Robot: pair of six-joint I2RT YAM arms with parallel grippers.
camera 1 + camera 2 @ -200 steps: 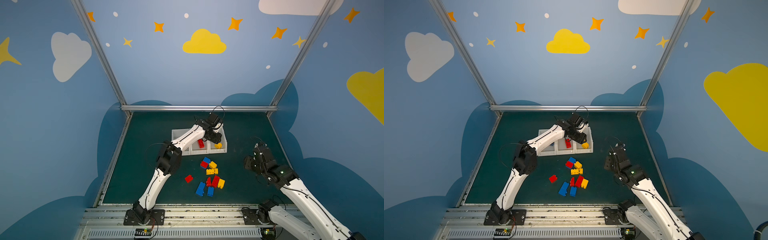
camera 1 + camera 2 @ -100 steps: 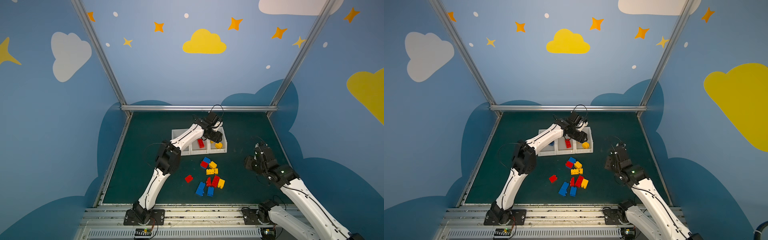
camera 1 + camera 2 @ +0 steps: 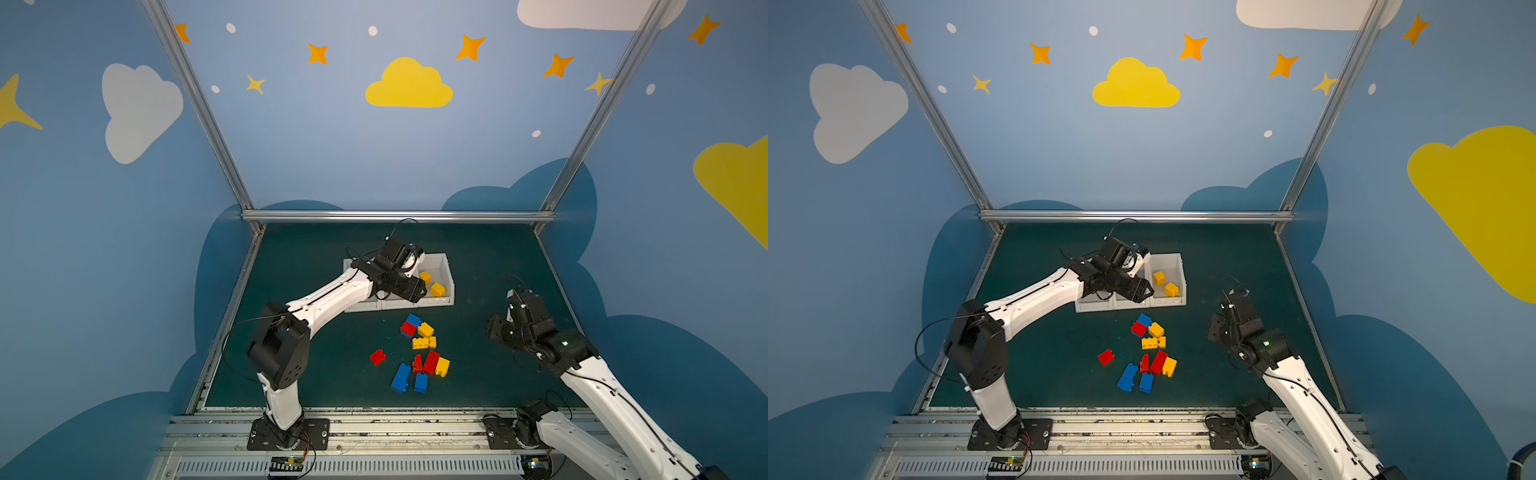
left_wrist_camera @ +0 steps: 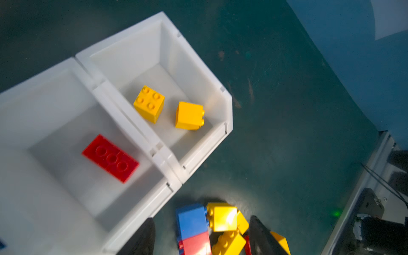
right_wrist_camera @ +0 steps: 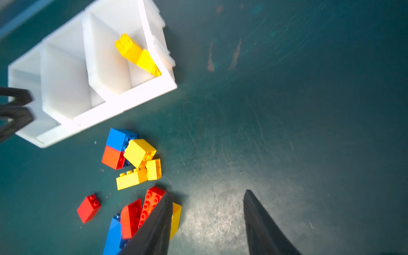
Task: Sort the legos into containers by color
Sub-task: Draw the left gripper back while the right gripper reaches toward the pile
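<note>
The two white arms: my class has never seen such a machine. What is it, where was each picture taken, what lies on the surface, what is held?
A robot: two jointed arms, each ending in a black pincer: the left gripper and right gripper, both open, empty. Two pictures look down from above; two come from wrist cameras. On the dark green mat stand three joined white plastic bins: two square yellow bricks lie in an end bin, an oblong red brick in the middle one. Loose red, yellow and blue bricks lie in front.
</note>
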